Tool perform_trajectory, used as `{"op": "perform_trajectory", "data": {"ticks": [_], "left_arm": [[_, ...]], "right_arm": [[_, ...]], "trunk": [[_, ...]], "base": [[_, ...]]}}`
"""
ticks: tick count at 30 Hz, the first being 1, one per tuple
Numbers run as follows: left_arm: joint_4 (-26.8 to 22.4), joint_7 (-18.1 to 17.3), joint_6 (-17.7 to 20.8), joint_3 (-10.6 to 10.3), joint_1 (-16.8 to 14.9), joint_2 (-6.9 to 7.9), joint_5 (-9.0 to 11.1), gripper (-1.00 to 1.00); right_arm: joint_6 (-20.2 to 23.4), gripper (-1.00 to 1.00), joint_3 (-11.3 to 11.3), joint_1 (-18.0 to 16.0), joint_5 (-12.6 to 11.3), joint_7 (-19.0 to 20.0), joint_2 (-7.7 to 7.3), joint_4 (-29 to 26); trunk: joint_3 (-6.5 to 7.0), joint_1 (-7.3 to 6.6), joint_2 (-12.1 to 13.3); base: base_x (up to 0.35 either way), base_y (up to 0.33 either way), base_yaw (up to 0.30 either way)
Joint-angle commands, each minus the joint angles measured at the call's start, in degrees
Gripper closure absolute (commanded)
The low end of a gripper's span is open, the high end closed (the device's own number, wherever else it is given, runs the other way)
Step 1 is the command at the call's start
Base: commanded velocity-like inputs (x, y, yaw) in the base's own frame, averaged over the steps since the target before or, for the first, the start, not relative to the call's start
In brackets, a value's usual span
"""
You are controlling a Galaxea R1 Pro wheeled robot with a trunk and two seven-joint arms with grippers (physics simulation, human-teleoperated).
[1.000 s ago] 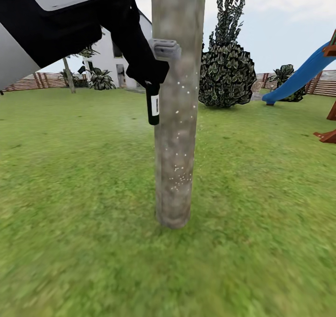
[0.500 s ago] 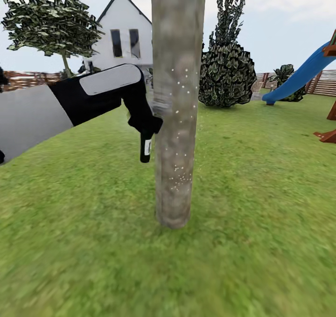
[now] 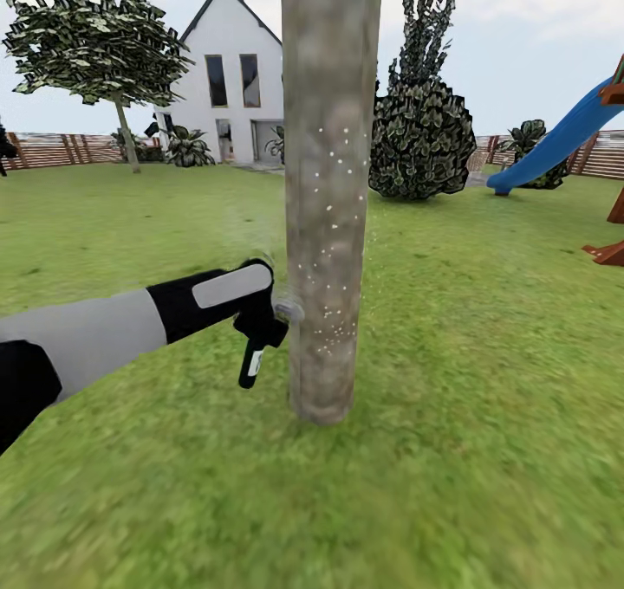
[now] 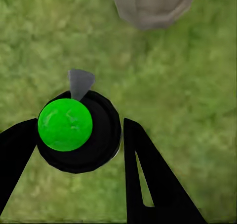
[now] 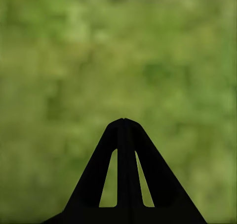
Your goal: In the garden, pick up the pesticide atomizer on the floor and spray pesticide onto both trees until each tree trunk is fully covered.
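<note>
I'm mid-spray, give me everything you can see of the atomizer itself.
The pesticide atomizer is a small black cylinder with a white label, hanging below the left gripper beside the tree trunk, low above the grass. In the left wrist view its round black body has a bright green cap and a grey nozzle, clamped between the black fingers.

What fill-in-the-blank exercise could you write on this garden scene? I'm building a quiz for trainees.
1. The left gripper is shut on the small black ____.
2. Tiny white specks dot the mottled grey-brown tree ____.
3. The right gripper is ____, above green grass.
4. The atomizer's top, in the left wrist view, is bright ____.

Missing words: atomizer; trunk; shut; green
</note>
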Motion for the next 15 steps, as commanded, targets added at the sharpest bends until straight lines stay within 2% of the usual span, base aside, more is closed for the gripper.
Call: {"op": "perform_trajectory", "data": {"ticks": [1, 4, 8, 10, 15], "left_arm": [[-0.1, 0.5, 0.0, -0.1, 1.0, 0.09, -0.5, 1.0], [-0.2, 0.2, 0.0, 0.2, 5.5, 0.19, -4.4, 1.0], [-0.2, -0.5, 0.0, 0.3, 7.7, 0.2, -5.8, 1.0], [-0.1, -1.3, 0.0, 0.4, 9.1, 0.2, -7.4, 1.0], [0.3, -5.8, -0.1, 0.5, 10.6, 0.44, -10.4, 1.0]], "right_arm": [[0.3, 1.0, -0.1, 0.0, -0.4, 0.2, 0.01, -0.1], [0.3, 1.0, -0.1, 0.0, -0.4, 0.4, 0.01, -0.1], [0.3, 1.0, -0.1, 0.0, -0.4, 0.4, 0.01, 0.2], [0.3, 1.0, -0.2, 0.0, -0.4, 0.5, 0.01, 0.5], [0.3, 1.0, -0.2, 0.0, -0.4, 0.6, 0.01, 0.7]], "trunk": [[-0.04, -0.02, 0.0], [-0.04, -0.02, 0.0], [-0.04, -0.02, 0.0], [-0.04, -0.02, 0.0], [-0.04, -0.02, 0.0]], "base": [[0.0, 0.0, 0.0], [0.0, 0.0, 0.0], [0.0, 0.023, -0.006], [0.0, 0.191, -0.094], [0.0, 0.301, -0.202]]}}
